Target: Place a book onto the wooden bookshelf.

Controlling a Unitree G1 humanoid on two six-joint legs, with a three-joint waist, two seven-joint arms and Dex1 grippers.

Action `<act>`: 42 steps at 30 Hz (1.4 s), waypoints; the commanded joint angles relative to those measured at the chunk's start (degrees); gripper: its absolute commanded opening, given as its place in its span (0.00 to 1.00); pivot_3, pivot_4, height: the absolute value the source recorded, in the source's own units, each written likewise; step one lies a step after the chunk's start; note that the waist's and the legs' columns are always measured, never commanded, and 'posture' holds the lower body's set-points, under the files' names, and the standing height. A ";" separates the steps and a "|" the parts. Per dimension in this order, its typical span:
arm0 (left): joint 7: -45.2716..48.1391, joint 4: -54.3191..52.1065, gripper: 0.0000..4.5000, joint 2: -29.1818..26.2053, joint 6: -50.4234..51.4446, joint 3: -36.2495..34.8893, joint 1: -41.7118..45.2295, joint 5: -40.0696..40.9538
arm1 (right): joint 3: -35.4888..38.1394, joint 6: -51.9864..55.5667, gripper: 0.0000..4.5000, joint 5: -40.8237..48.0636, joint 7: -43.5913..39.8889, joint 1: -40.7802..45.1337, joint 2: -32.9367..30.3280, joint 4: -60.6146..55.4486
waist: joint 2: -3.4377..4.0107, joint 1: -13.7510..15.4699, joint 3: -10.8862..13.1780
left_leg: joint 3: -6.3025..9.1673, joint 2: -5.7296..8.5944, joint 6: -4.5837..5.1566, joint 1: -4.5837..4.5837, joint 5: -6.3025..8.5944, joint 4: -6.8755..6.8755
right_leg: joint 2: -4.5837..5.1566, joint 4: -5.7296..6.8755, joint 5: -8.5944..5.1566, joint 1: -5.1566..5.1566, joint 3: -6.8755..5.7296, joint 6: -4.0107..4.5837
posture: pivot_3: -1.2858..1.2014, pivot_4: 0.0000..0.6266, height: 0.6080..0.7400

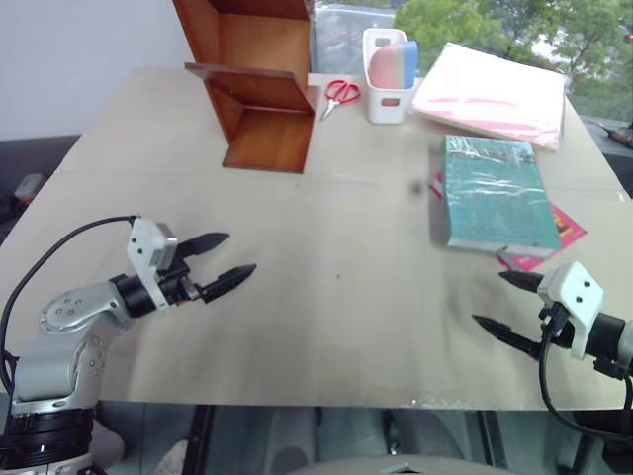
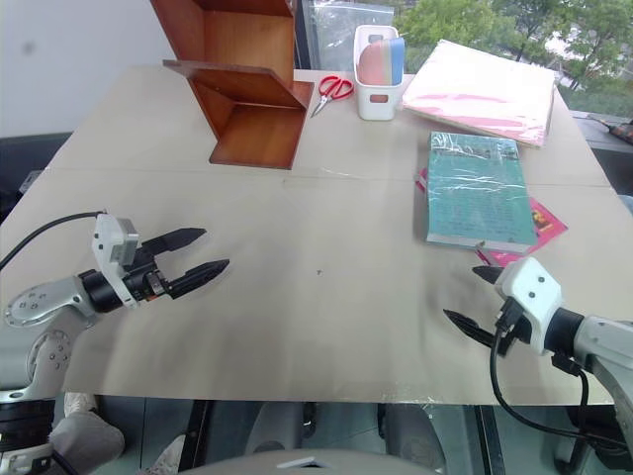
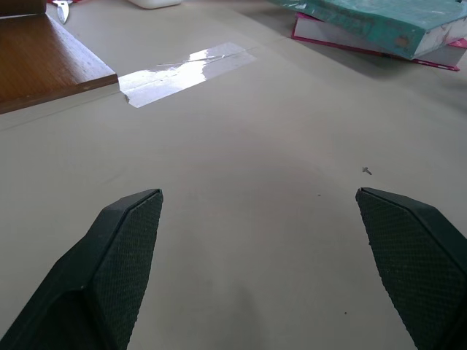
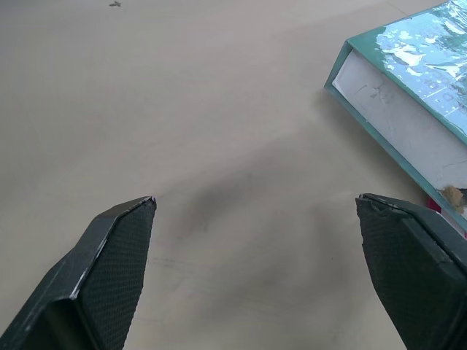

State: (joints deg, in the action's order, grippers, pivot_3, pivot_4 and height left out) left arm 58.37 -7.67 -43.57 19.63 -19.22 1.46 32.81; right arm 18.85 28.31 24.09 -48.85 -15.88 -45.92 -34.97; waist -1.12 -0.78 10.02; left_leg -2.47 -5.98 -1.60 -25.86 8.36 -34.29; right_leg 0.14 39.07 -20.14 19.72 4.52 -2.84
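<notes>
Teal book (image 1: 497,193) lay flat near the desk's right edge — untouched. Wooden bookshelf (image 1: 259,84) stood at the far edge, bookless. Left gripper (image 1: 218,262) and right gripper (image 1: 506,303) — fingers spread, empty; everything remained.

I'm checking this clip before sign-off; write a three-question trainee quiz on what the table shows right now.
1. True or false: the book already stands on the wooden bookshelf.
2. Which end effector is nearer the book? A) left end effector B) right end effector
3. Fill in: under the teal book lies a thinner ____ book.

Key: 1. False, it lies flat on the table, apart from the shelf. 2. B. 3. Pink.
</notes>
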 commanded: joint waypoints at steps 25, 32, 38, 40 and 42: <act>-4.63 -11.14 1.00 5.12 1.01 6.81 7.37 1.24 | -27.51 -13.26 0.02 -24.06 11.04 65.70 2.64 64.53 | 0.08 -0.24 0.05 | -0.25 -0.02 -0.11 0.01 -0.08 -0.12 | -0.02 0.30 -0.01 0.15 0.20 0.05 | 0.52 0.24 1.00; -5.70 -12.85 1.00 5.43 1.20 7.23 6.40 1.25 | -33.80 -29.62 0.02 -31.60 4.12 72.52 5.86 85.38 | 0.09 -0.07 0.07 | -0.29 -0.02 -0.18 0.01 -0.12 -0.13 | -0.01 0.34 -0.01 0.19 0.23 0.05 | 0.52 0.24 1.00; -6.17 -13.55 1.00 5.33 1.14 6.77 5.16 1.53 | -31.85 -34.15 0.02 -30.70 -3.77 68.37 4.24 83.58 | 0.06 -0.19 0.02 | -0.28 -0.05 -0.09 0.20 -0.07 -0.19 | -0.02 0.46 0.00 0.01 0.21 0.05 | 0.52 0.24 1.00; -6.06 -12.92 1.00 5.46 1.00 7.35 5.82 1.43 | -29.40 -34.39 0.02 -29.68 -3.27 67.95 3.11 82.34 | 0.06 -0.02 0.02 | -0.25 -0.05 -0.08 0.21 -0.06 -0.26 | -0.02 0.61 -0.01 0.02 0.19 0.06 | 0.52 0.24 1.00; -5.88 -12.37 1.00 5.50 0.96 7.66 6.46 1.43 | -26.74 -33.18 0.02 -27.60 -3.28 67.76 2.76 80.48 | 0.06 0.07 0.03 | -0.22 -0.05 -0.05 0.21 -0.05 -0.30 | -0.02 0.68 -0.01 0.02 0.16 0.06 | 0.52 0.24 1.00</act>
State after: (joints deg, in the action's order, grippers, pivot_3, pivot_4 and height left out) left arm 52.28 -19.01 -37.96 20.99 -11.16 6.79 33.37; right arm -10.07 -6.06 -4.78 -51.31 52.52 -41.87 46.83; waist -1.05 -0.71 10.05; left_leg -2.69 -6.03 -1.61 -25.65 8.34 -34.65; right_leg 0.11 39.79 -20.15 19.73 4.68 -2.78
